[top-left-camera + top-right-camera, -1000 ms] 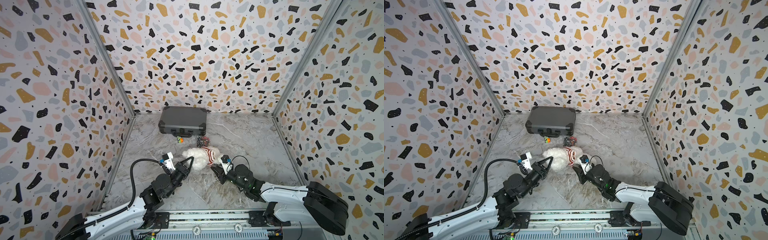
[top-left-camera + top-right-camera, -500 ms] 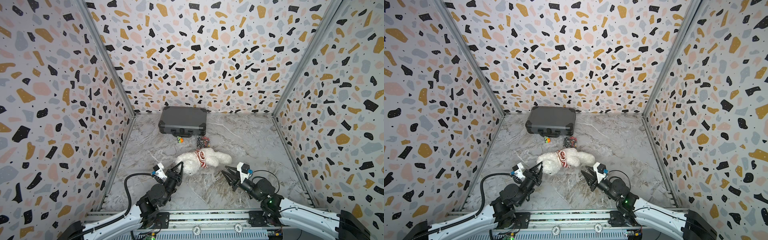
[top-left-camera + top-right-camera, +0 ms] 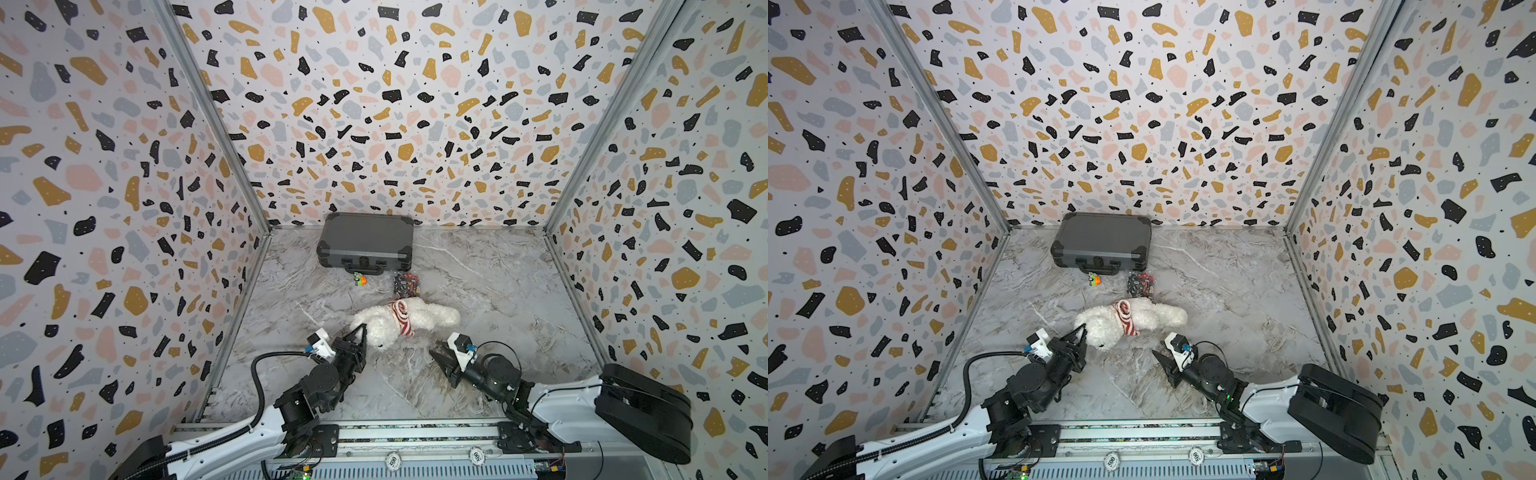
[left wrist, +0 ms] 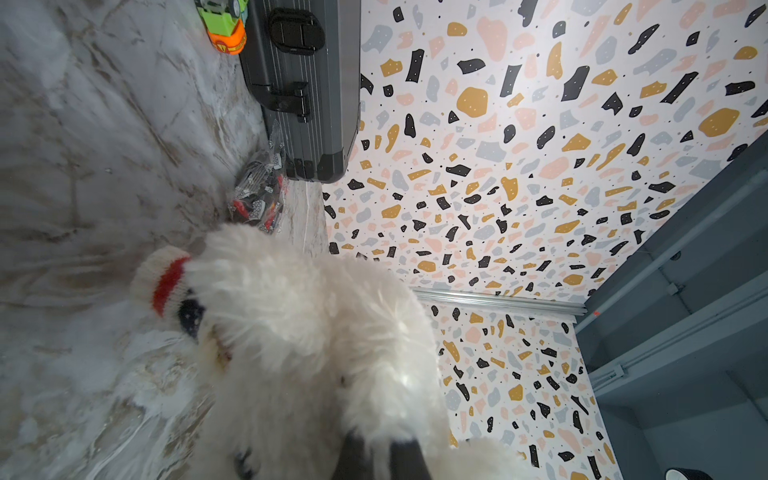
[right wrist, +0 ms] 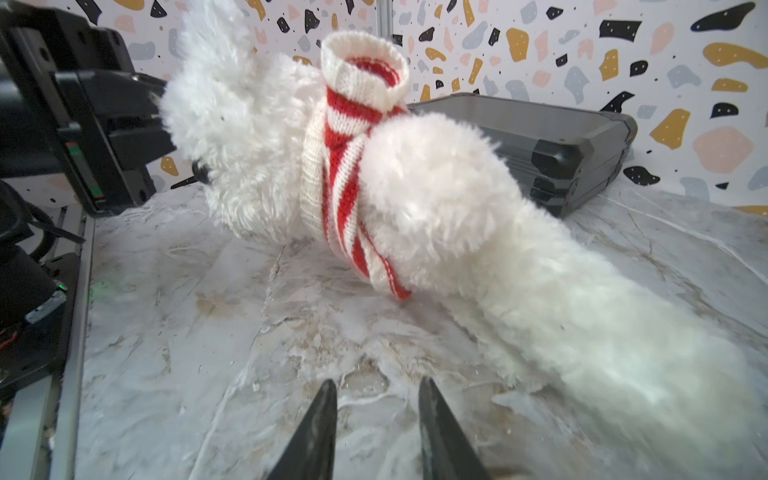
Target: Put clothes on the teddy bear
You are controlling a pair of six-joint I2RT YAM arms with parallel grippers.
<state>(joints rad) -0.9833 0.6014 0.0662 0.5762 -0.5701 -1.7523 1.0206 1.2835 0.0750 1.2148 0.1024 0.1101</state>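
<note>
Here, left gripper [image 3: 362, 331] on teddy bear [image 3: 428, 312].

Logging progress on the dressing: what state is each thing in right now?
White fluffy plush teddy bear: lying down.
Red-and-white striped knitted garment: bunched around the bear's neck.
Grey hard case: closed.
Left gripper: shut on the teddy bear's head fur.
Right gripper: open, empty, apart from the bear.

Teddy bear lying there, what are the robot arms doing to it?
They are dressing it. The teddy bear lies on the marble table with a red-and-white knitted top bunched around its neck. The left gripper pinches fur at its head; the right gripper hangs open nearby, holding nothing.
</note>
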